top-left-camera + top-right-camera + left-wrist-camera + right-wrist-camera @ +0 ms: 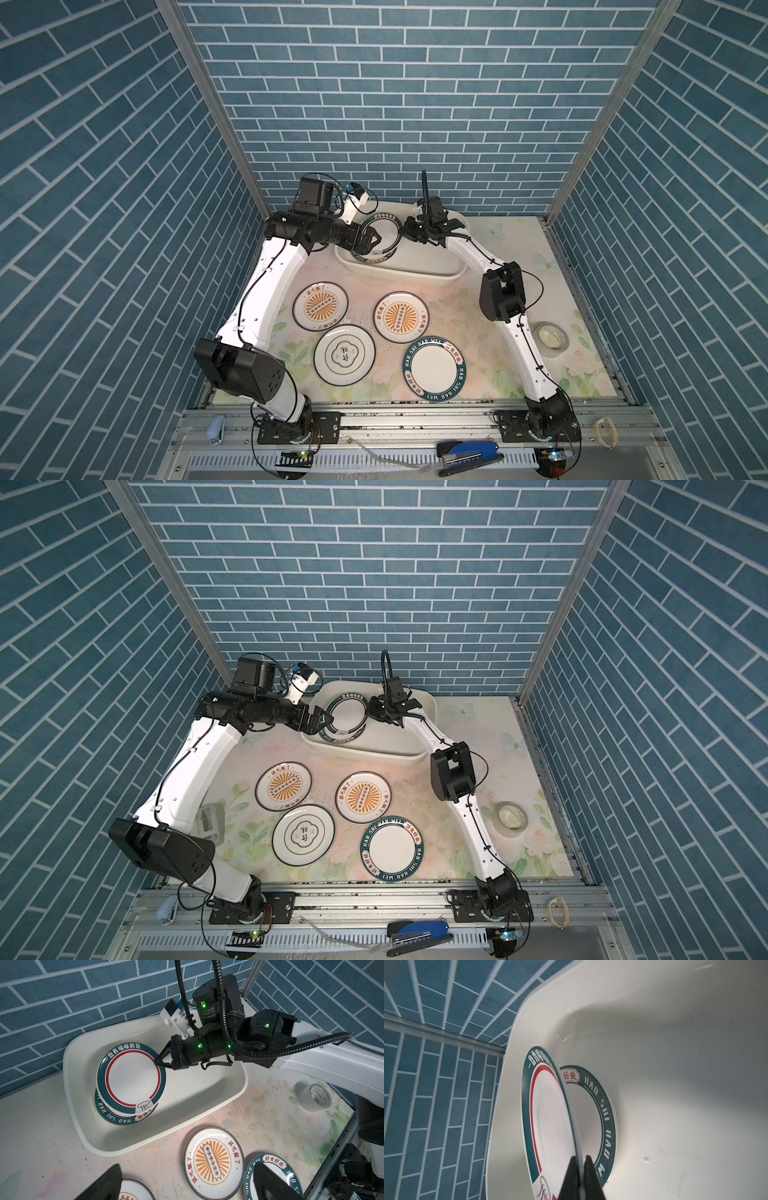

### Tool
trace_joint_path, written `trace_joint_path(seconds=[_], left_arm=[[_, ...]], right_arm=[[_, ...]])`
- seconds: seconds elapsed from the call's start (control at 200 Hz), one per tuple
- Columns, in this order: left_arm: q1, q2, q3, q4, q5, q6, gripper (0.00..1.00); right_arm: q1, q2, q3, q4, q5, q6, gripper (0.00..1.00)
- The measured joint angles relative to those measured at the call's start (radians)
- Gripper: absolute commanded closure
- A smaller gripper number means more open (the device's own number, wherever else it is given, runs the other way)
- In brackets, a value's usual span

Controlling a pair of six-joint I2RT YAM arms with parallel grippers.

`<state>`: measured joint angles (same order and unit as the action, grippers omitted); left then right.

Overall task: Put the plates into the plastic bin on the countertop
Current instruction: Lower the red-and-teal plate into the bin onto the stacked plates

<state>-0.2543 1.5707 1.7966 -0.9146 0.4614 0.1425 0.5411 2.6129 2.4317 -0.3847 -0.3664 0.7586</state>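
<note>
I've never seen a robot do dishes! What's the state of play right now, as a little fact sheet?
Right gripper: shut on the rim of the red-ringed plate, holding it over the plastic bin
Left gripper: open, empty, beside that plate
In the bin: HAO SHI plate underneath; whether there are more cannot be told
On the countertop: left sunburst plate, right sunburst plate, emblem plate, green-banded plate
Also there: tape roll

Cream bin (pixel 401 273), orange-sunburst plates (pixel 320 306), floral countertop (pixel 469 320)
</note>
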Motion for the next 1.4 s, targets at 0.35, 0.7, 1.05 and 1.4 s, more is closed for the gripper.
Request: trace_joint_path(seconds=[0.35,0.7,1.05,1.4], left_arm=[[0.0,0.0,0.0,0.0,0.008,0.0,0.01],[0.0,0.0,0.001,0.0,0.012,0.0,0.0],[0.0,0.0,0.011,0.0,0.016,0.0,0.01],[0.0,0.0,0.011,0.0,0.019,-0.001,0.0]], right_arm=[[0.015,0.023,0.0,0.003,0.023,0.016,1.0],[0.015,0.055,0.011,0.008,0.021,0.053,1.0],[0.015,0.073,0.032,0.015,0.017,0.068,1.0],[0.015,0.082,0.032,0.029,0.01,0.092,0.95]])
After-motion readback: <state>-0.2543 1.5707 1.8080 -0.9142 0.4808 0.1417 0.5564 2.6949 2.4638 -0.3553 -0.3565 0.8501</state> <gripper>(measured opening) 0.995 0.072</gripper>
